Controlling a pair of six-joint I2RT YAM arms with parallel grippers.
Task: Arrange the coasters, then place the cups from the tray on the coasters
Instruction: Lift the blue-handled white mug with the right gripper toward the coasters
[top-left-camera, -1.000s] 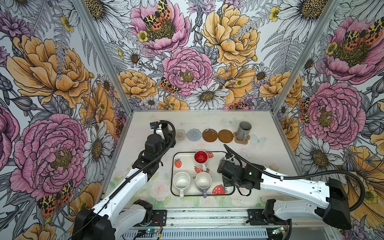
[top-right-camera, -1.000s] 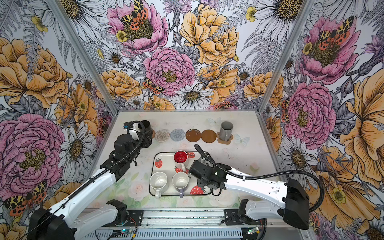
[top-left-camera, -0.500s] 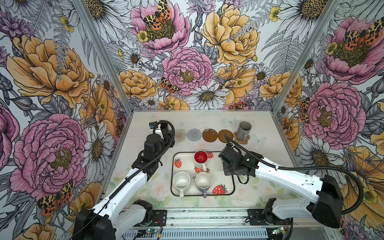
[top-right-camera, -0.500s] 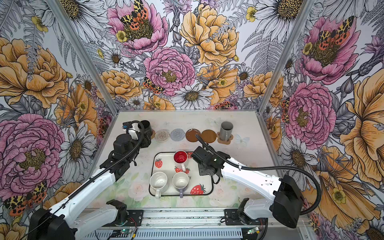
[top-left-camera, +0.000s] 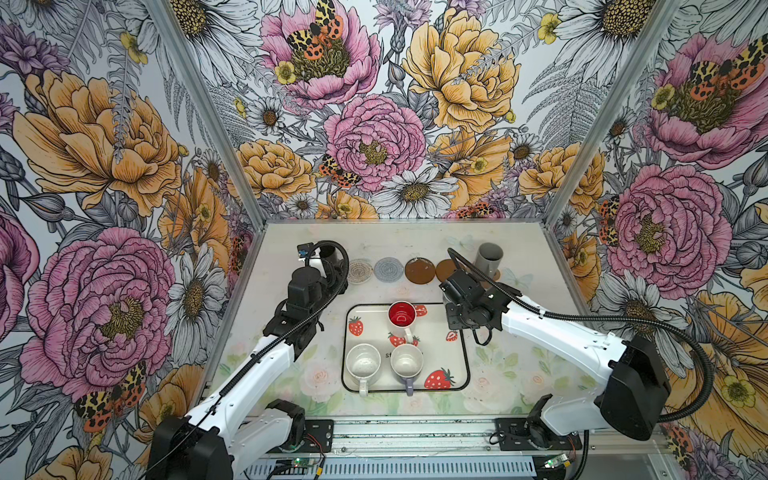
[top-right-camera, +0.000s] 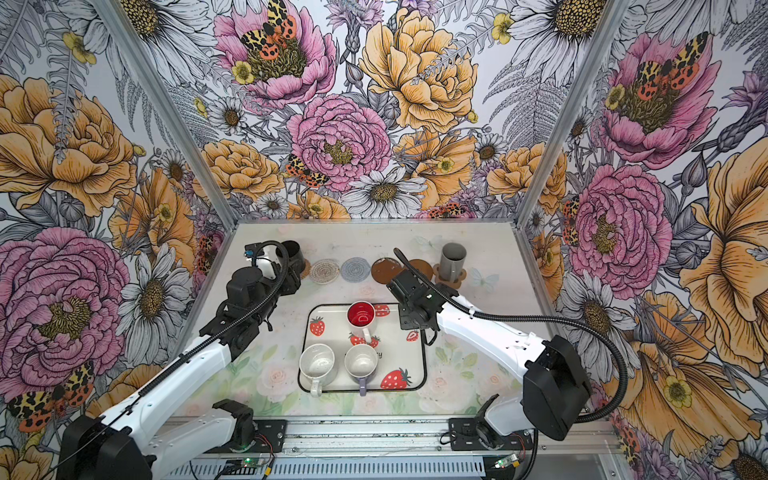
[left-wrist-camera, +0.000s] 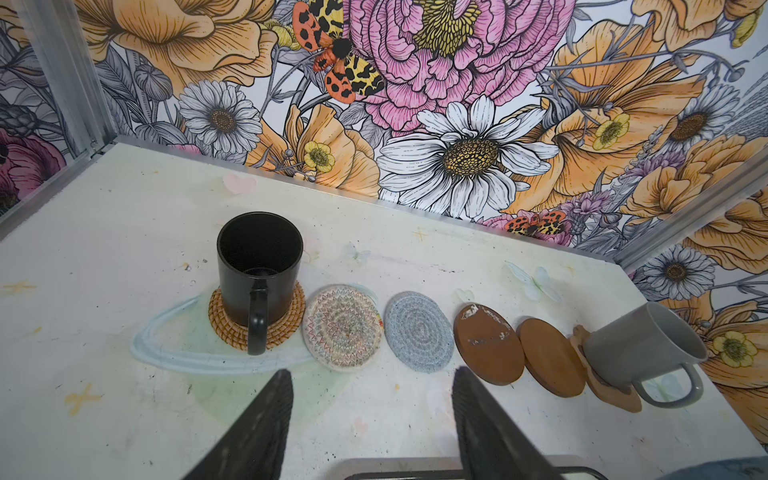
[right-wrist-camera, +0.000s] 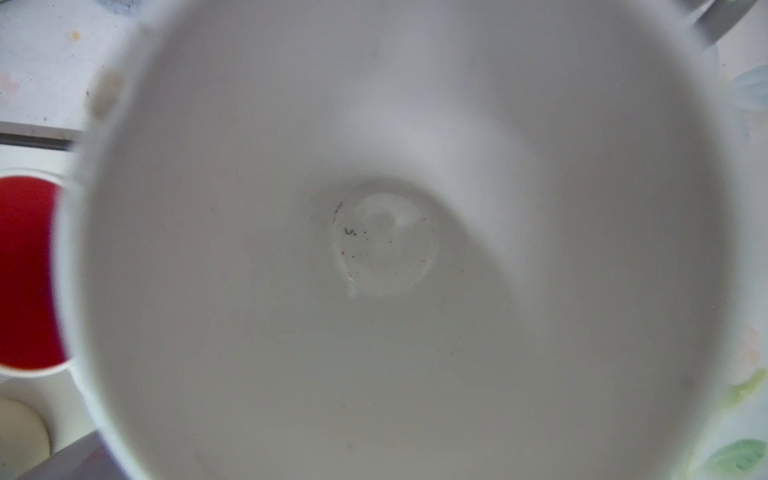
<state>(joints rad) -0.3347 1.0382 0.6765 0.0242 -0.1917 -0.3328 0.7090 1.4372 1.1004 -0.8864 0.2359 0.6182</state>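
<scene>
My right gripper (top-left-camera: 454, 316) hangs over the tray's (top-left-camera: 436, 345) far right corner, shut on a cup whose white inside (right-wrist-camera: 386, 245) fills the right wrist view; from above the arm hides this cup. Still on the tray are a red-inside cup (top-left-camera: 402, 319), a white cup (top-left-camera: 363, 362) and a lilac cup (top-left-camera: 407, 362). Along the back lie the coasters in a row: rattan (left-wrist-camera: 257, 320) under the black cup (left-wrist-camera: 259, 266), cream woven (left-wrist-camera: 343, 328), grey-blue (left-wrist-camera: 417, 332), two brown ones (left-wrist-camera: 488, 349) (left-wrist-camera: 550, 359), and a paw shape (left-wrist-camera: 611, 388) under the grey cup (left-wrist-camera: 640, 345). My left gripper (left-wrist-camera: 372, 374) is open and empty, just in front of the row.
Flowered walls close in the table on three sides, with metal corner posts (top-left-camera: 249, 216). The right arm's black cable (top-left-camera: 469, 266) arches over the second brown coaster. A metal rail (top-left-camera: 415, 432) runs along the front edge.
My right gripper has carried its cup from the tray's near right side toward the back, up to the tray's far right corner. The left arm has stayed still.
</scene>
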